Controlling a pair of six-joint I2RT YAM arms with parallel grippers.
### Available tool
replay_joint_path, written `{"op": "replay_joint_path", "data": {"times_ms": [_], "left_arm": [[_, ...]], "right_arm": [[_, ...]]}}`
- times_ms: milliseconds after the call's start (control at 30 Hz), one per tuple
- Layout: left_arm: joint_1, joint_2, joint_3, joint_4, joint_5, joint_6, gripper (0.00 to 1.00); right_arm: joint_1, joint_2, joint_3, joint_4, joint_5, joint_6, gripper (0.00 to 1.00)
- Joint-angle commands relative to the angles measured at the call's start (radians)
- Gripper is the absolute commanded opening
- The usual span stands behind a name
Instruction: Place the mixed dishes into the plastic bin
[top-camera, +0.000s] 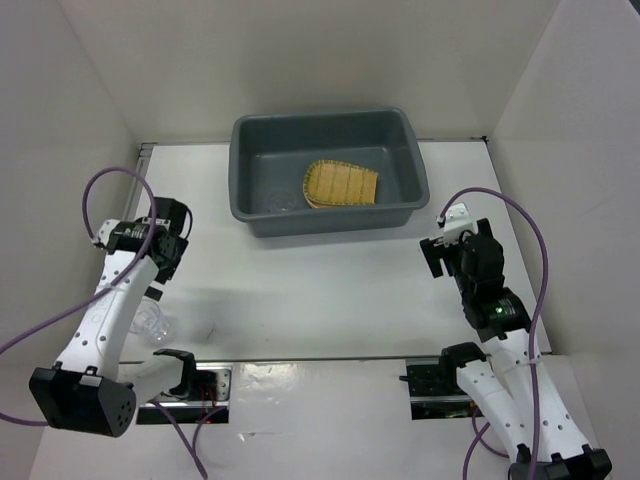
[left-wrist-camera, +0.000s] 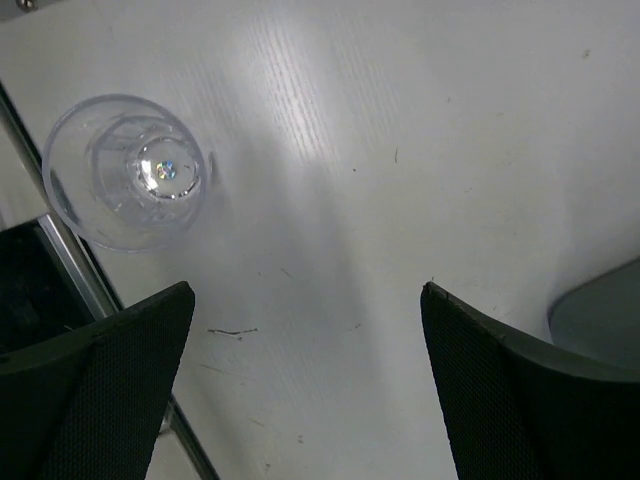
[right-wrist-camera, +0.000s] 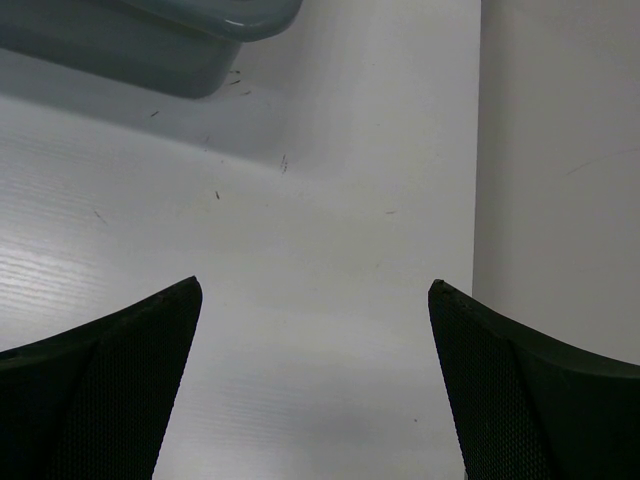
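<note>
Bamboo tray (top-camera: 342, 184) already lies inside the plastic bin (top-camera: 300, 222), the clear cup (left-wrist-camera: 128, 170) waits outside, well off the bin's near-left corner, and the left gripper (left-wrist-camera: 305, 295) and right gripper (right-wrist-camera: 315, 290) have jaws spread, empty.

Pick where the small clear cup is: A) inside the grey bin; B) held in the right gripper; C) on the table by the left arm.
C: the clear cup sits on the table near the open left gripper, not in the bin.
</note>
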Motion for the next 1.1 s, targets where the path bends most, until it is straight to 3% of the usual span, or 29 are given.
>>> {"op": "replay_joint_path", "data": {"times_ms": [0, 100, 500, 900, 967, 1000, 1033, 1067], "left_arm": [[0.054, -0.004, -0.042, -0.005, 0.081, -0.095, 1.0], [0.129, 0.017, -0.114, 0.004, 0.141, -0.103, 1.0], [0.373, 0.072, -0.189, 0.127, 0.135, 0.076, 1.0], [0.467, 0.215, -0.217, 0.231, 0.204, 0.162, 1.0], [0.467, 0.226, -0.227, 0.243, 0.215, 0.171, 0.84], [0.478, 0.235, -0.227, 0.258, 0.215, 0.19, 0.34], [0.478, 0.235, -0.227, 0.259, 0.227, 0.199, 0.11], [0.488, 0.247, -0.227, 0.271, 0.227, 0.211, 0.0]], "right_arm": [[0.008, 0.001, -0.003, 0.038, -0.01, -0.002, 0.98], [0.008, -0.01, -0.003, 0.038, -0.01, -0.002, 0.98], [0.008, -0.01, -0.003, 0.038, 0.008, -0.002, 0.98], [0.008, -0.019, -0.012, 0.038, 0.017, -0.002, 0.98], [0.008, -0.019, -0.013, 0.038, 0.017, -0.002, 0.98], [0.008, -0.019, -0.013, 0.038, 0.017, -0.002, 0.98], [0.008, -0.019, -0.013, 0.038, 0.017, -0.002, 0.98], [0.008, -0.019, -0.013, 0.038, 0.017, -0.002, 0.98]]}}
